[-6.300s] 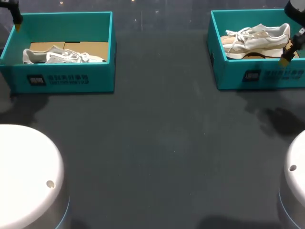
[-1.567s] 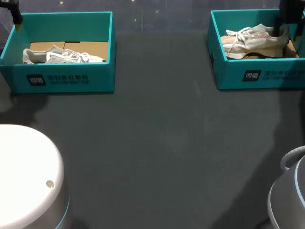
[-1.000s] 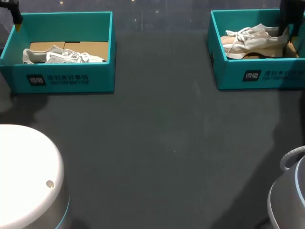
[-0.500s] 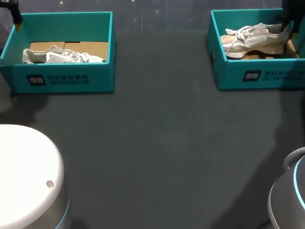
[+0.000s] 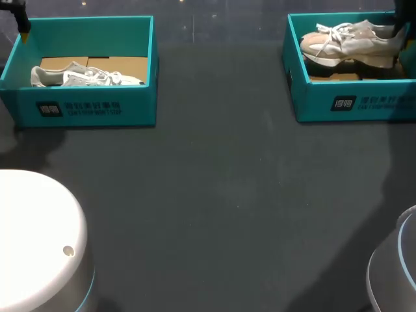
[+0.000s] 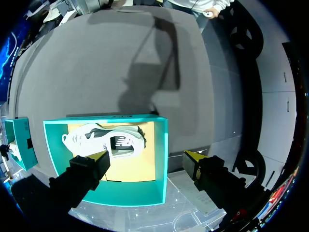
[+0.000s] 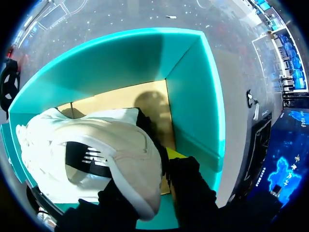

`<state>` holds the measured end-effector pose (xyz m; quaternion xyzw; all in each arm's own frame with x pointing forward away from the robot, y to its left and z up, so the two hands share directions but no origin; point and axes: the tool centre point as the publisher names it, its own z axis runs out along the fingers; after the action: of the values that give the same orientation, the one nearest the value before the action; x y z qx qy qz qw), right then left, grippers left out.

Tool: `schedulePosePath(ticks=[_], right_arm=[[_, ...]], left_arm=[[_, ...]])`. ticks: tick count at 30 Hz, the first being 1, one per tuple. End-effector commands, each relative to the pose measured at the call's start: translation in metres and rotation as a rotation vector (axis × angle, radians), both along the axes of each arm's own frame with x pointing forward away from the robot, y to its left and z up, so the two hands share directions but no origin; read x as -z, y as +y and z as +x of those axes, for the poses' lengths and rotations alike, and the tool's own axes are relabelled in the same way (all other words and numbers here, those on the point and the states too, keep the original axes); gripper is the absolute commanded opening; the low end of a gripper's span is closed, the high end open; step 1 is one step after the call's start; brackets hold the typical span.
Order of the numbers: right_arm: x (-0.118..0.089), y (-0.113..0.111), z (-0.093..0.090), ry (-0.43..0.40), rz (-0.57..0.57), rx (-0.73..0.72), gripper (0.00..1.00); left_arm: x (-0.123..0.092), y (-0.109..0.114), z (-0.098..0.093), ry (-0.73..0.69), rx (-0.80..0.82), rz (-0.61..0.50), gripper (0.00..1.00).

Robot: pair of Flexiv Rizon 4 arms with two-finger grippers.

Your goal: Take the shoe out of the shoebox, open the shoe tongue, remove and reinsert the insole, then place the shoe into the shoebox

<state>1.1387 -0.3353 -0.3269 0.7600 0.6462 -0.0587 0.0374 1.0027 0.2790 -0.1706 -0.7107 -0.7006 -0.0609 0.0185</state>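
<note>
Cream-white lace-up sneaker with a dark outsole [image 5: 354, 40], at one o'clock on the dark grey surface [image 5: 221, 195], raised inside the open teal cardboard shoebox [image 5: 351, 103]. Sole apparently off the brown cardboard floor, toe pointing to nine o'clock, heel to three.

Probably light. Soft and yielding across the upper and the loose white laces, likely firmer along the sole and around the heel. Best taken where stiffest, at the heel or the midsole, never by the laces: slippery, and no check on a swinging toe. Held at one end only, so likely to droop at the toe and twist if jolted. Needs to clear the box's near wall on the way out.

Pale beige at the toe, white side panels, a dark band under the midsole.

Right pincer [image 5: 399, 26] pinching the heel, a finger on either side of it, going by the right wrist view.

At eleven o'clock, a second teal shoebox [image 5: 84, 107] with a grey-white sneaker [image 5: 84, 77] standing on its sole. Left pincer [image 6: 147, 158] spread wide, gripping nothing, hovering over that box's ten o'clock corner.
</note>
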Motion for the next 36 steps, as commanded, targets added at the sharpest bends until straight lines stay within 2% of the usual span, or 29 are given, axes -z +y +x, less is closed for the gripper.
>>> schedulePosePath(ticks=[1, 9, 19, 32, 36], right_arm=[[-0.011, -0.001, 0.0, 0.006, 0.016, -0.01, 0.0], [-0.03, -0.008, 0.004, 0.038, 0.068, -0.032, 0.0], [-0.073, -0.005, 0.003, 0.081, 0.081, -0.065, 0.0], [-0.12, 0.004, -0.008, 0.058, 0.065, -0.105, 0.0], [-0.14, 0.007, -0.013, 0.034, 0.038, -0.127, 0.0]], left_arm=[[0.0, 0.0, -0.001, -0.002, 0.001, 0.002, 1.0], [0.0, 0.0, -0.001, -0.002, 0.001, 0.002, 1.0], [0.0, 0.0, -0.001, -0.002, 0.001, 0.002, 1.0], [0.0, 0.0, -0.001, -0.002, 0.001, 0.002, 1.0], [0.0, 0.0, -0.001, -0.002, 0.001, 0.002, 1.0]])
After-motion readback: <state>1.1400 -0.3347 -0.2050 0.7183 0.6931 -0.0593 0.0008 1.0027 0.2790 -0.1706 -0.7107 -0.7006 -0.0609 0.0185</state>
